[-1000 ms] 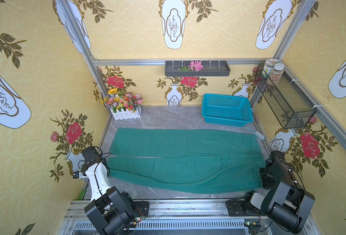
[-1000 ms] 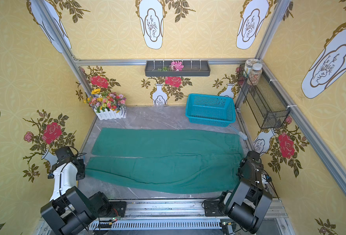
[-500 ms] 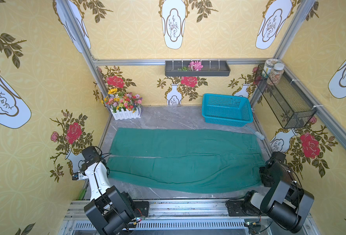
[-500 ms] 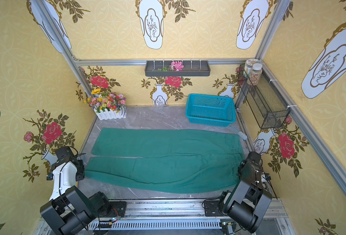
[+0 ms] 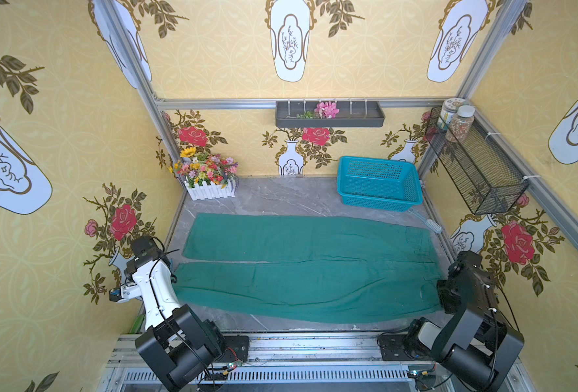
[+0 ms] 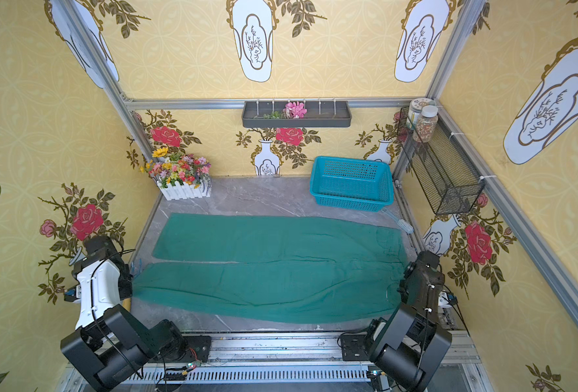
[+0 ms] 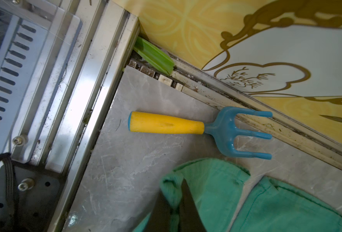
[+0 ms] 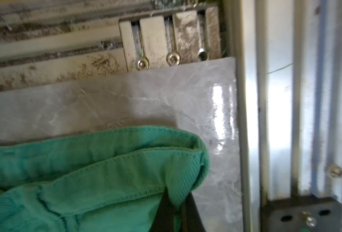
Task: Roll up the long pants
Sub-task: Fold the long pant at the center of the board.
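Lengthwise on the desk (image 5: 281, 197) lie the long pants (image 5: 308, 264), each near corner pinched: left pincer (image 7: 177, 193) on a leg hem, right pincer (image 8: 177, 198) on the waistband.

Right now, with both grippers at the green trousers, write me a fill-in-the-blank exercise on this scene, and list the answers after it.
1. The long pants lie flat on the grey table, not yet ____.
2. The left gripper is shut on the hem of one pant ____.
3. The right gripper is shut on the pants' ____.
4. Near that hem lies a toy garden fork with a ____ handle.

Missing words: rolled; leg; waistband; yellow.
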